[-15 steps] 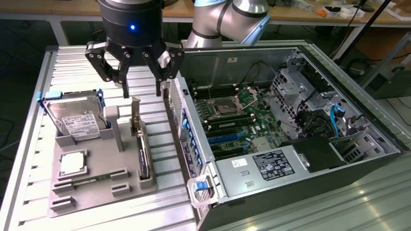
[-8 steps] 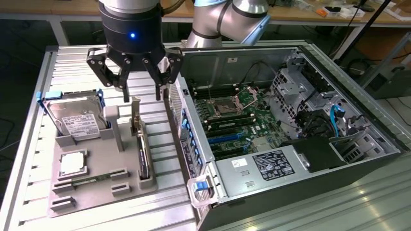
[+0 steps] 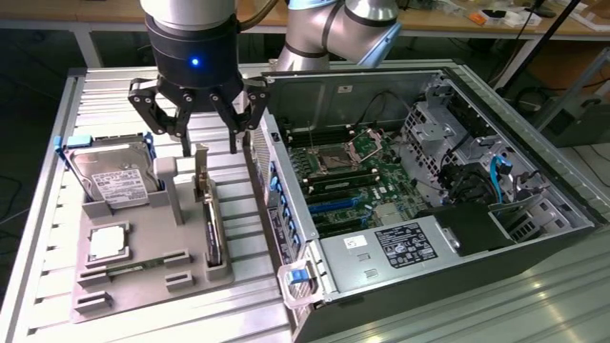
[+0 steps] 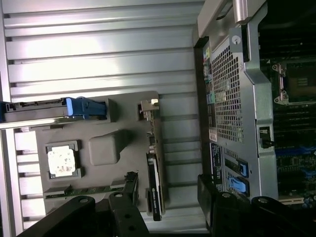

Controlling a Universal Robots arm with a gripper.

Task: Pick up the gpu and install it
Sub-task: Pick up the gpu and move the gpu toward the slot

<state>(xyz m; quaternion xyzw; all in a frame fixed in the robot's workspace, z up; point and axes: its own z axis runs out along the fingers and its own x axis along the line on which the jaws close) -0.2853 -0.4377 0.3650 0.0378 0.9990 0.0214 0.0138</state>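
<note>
The gpu (image 3: 211, 221) is a thin dark card standing on edge in a slot of the grey holder tray (image 3: 143, 286), its silver bracket end toward the arm. My gripper (image 3: 207, 145) hangs open just above that bracket end, one finger on each side of the card's line, holding nothing. In the wrist view the gpu (image 4: 154, 173) runs between the two dark fingertips (image 4: 131, 185), and the gripper (image 4: 168, 195) stands apart from it. The open computer case (image 3: 429, 179) lies at the exterior view's right, its motherboard (image 3: 353, 179) exposed.
On the tray a silver hard drive (image 3: 114, 179) with blue rails stands upright, with a CPU (image 3: 108, 241) and a green RAM stick (image 3: 124, 270) beside it. The case's perforated wall (image 4: 224, 94) is close beside the gripper. A ribbed metal table (image 3: 124, 86) carries everything.
</note>
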